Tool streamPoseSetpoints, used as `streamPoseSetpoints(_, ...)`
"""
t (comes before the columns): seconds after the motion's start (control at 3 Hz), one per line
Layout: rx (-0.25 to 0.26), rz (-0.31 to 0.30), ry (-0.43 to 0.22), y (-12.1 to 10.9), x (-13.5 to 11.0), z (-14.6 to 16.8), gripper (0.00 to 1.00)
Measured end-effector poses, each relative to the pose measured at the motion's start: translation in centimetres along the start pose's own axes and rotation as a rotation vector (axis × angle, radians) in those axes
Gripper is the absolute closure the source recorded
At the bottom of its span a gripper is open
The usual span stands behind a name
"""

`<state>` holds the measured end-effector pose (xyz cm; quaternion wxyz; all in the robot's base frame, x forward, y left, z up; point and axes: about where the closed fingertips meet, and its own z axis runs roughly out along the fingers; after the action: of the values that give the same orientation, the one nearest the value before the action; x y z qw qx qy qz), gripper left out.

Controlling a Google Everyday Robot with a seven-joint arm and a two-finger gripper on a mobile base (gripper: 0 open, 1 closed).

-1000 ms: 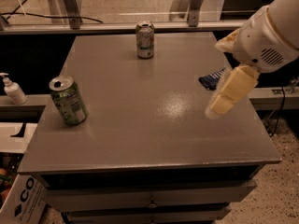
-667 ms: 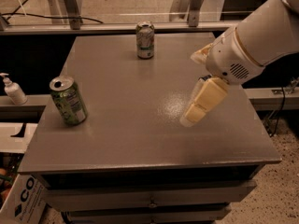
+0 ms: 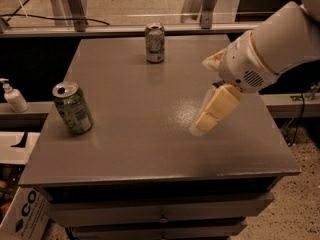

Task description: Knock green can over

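The counter [image 3: 150,154] carries the same two cans in the same spots as a second ago; neither has shifted. What has changed is the arm [image 3: 280,49]. It has swung in from the counter's right edge, toward the middle and toward the camera, and now reaches over the right half of the surface. At its end, the gripper [image 3: 216,110] hangs low over the counter, angled down and to the left, just to the right of a pale glare patch near the centre. Whether it is spread or pressed together cannot be told from this angle; it holds nothing.

For the task, this reads as the approach under way, with no contact made yet. The green can [image 3: 73,109] stands upright near the counter's left edge, toward the front. It is well apart from the gripper, to the gripper's left in the picture, with bare counter between them. A sideways sweep on this line would likely reach its body.

The white and silver can [image 3: 155,43] stands at the far edge, well away from that path. A soap bottle [image 3: 14,96] sits off the counter on the left.
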<state>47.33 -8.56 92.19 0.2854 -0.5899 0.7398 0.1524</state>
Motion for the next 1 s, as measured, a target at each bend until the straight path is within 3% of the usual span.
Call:
streamPoseSetpoints(0.67,-0.047,0.049,-0.130,0.0,-0.3,4.0,0.00)
streamPoseSetpoints(1.0,-0.086,0.010,-0.276,0.0,-3.8,9.0,0.00)
